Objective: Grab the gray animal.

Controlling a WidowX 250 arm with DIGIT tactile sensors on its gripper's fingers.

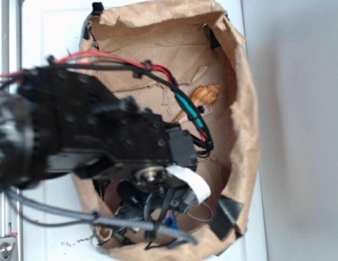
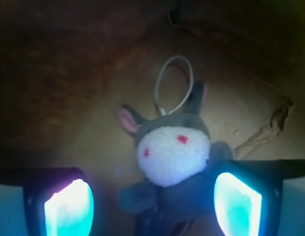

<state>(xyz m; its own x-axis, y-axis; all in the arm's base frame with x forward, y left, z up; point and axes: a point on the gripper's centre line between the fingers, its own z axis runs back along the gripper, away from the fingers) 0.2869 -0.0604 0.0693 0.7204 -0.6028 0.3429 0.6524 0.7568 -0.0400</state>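
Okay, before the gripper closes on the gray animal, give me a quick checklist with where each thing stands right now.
1. Gripper open: ok.
2. Gray animal between the fingers: ok, body sits nearer the right one.
3. Seashell away from the grasp: ok.
4. Cord loop clear of the fingers: ok.
5. Fingers low enough to grip: cannot tell.
6. Paper bag wall clear of the arm: cannot tell.
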